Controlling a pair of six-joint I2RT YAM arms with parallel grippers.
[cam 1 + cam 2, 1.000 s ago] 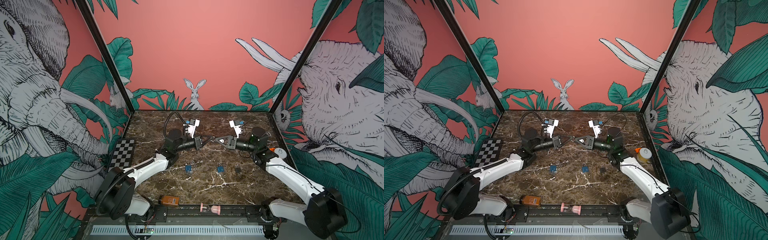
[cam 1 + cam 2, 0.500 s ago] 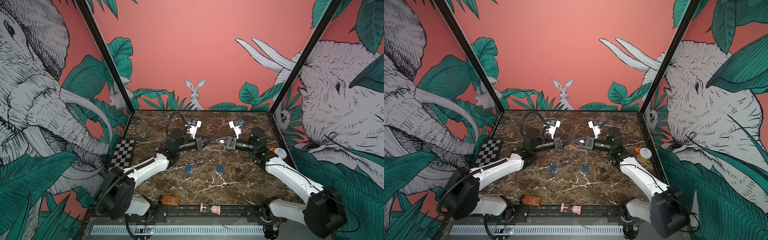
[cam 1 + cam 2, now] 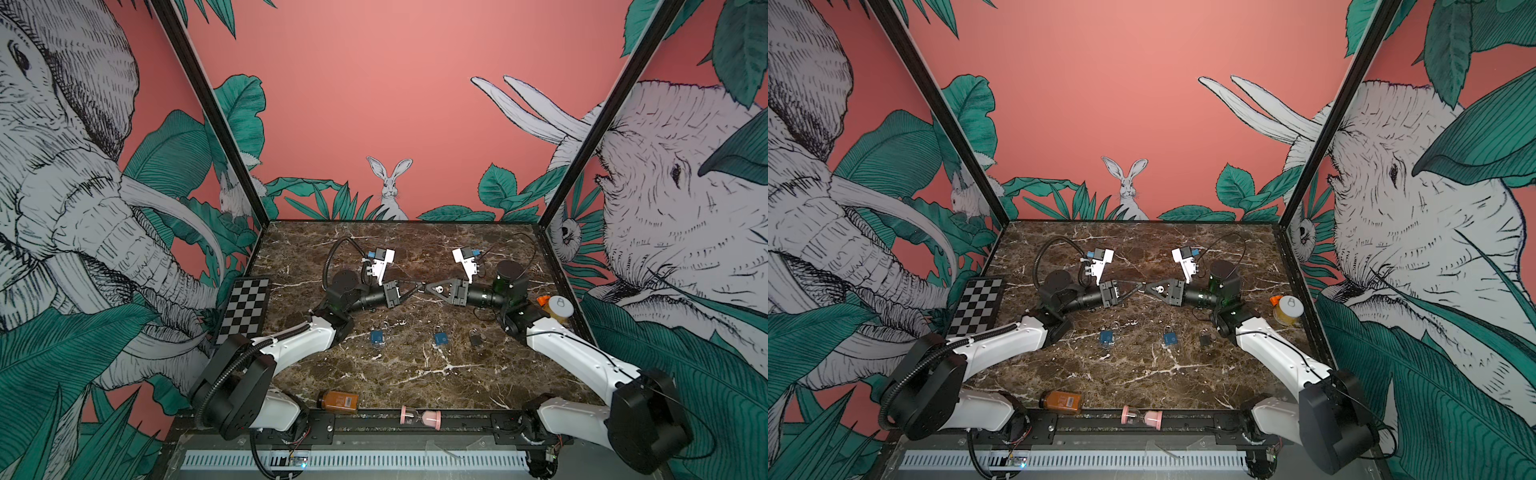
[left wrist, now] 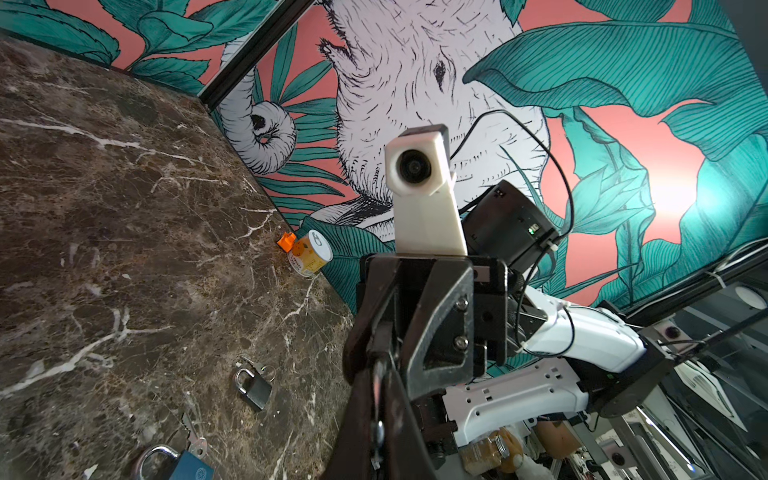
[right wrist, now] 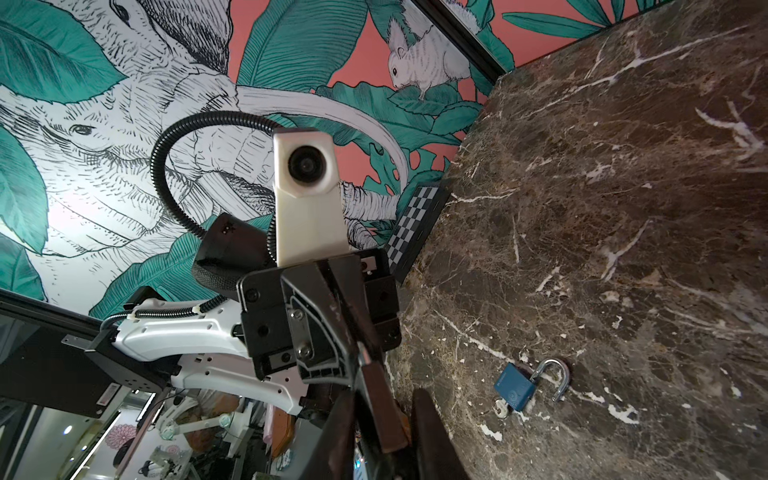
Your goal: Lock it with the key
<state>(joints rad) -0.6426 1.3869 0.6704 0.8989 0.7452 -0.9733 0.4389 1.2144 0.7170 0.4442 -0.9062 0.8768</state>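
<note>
My two grippers meet tip to tip in the air over the middle of the marble table. The left gripper point(image 3: 417, 286) point(image 4: 378, 374) is shut on a thin metal key point(image 4: 377, 432) that shows edge-on between its fingers. The right gripper point(image 3: 425, 286) point(image 5: 386, 399) stands slightly open, with the left fingertips point(image 5: 380, 409) lying between its jaws. Three padlocks lie on the table below: a blue padlock point(image 3: 377, 337) point(image 5: 515, 388) with an open shackle and a key in it, a second blue padlock point(image 3: 441, 339) point(image 4: 183, 461), and a dark padlock point(image 3: 476, 338) point(image 4: 253, 386) with keys beside it.
A yellow can point(image 3: 559, 309) with an orange piece point(image 3: 542, 299) stands by the right wall. A brown bottle point(image 3: 338, 401) and a pink hourglass point(image 3: 420, 415) lie at the front edge. A checkerboard point(image 3: 245, 307) leans at the left wall.
The right jaws have parted a little around the left fingertips. The left wrist has turned slightly. Both arms stay tip to tip above the table.
</note>
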